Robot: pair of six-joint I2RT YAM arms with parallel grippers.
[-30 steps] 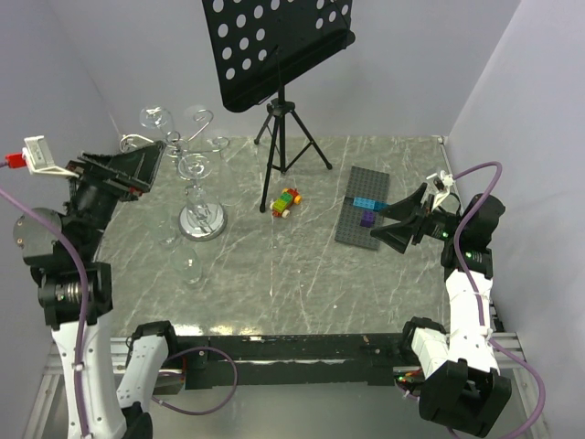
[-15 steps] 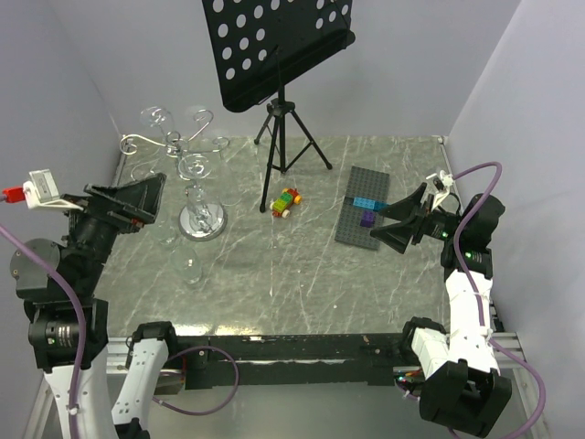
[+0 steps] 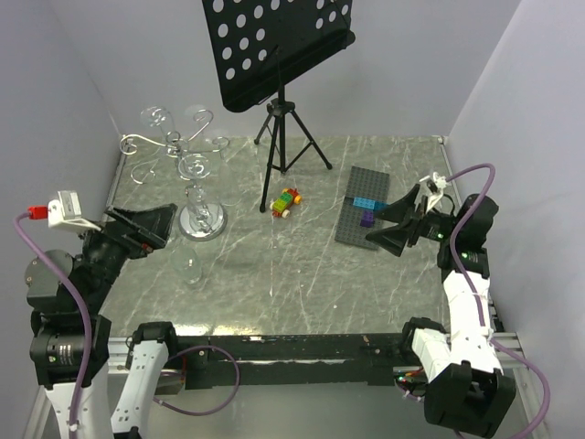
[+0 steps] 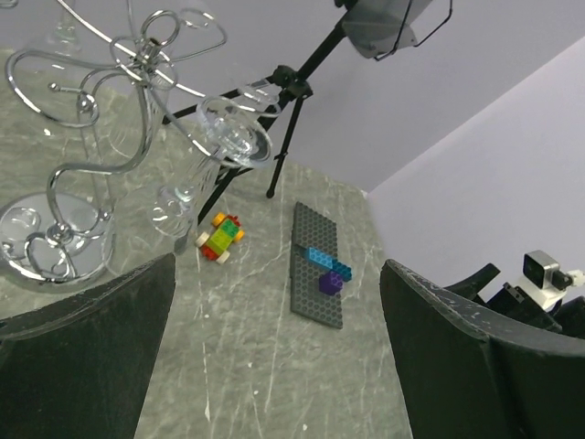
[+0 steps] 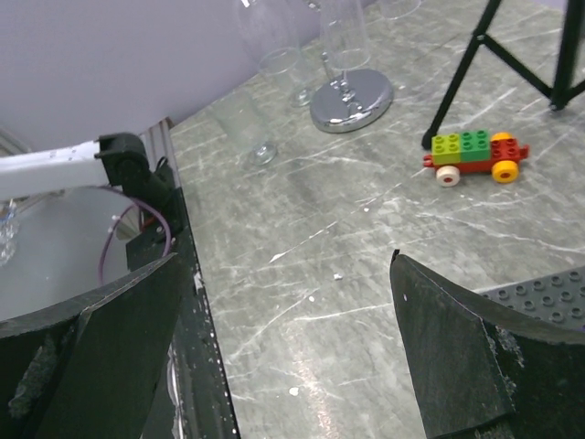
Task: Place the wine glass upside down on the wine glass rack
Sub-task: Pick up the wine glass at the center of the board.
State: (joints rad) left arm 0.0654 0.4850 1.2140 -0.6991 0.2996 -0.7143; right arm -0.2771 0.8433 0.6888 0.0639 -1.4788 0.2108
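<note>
Music stand (image 3: 283, 80) clipped by the top edge — wine glass rack (image 5: 351, 96) likewise, above its base

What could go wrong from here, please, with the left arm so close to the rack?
The open left gripper hovers beside the rack; a bump could shake the hanging glass off its hook. A second glass stands on the table near the rack's base, where a low sweep might topple it.

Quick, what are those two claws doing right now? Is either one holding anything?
Left gripper: open, holding nothing.
Right gripper: open, holding nothing.
</note>
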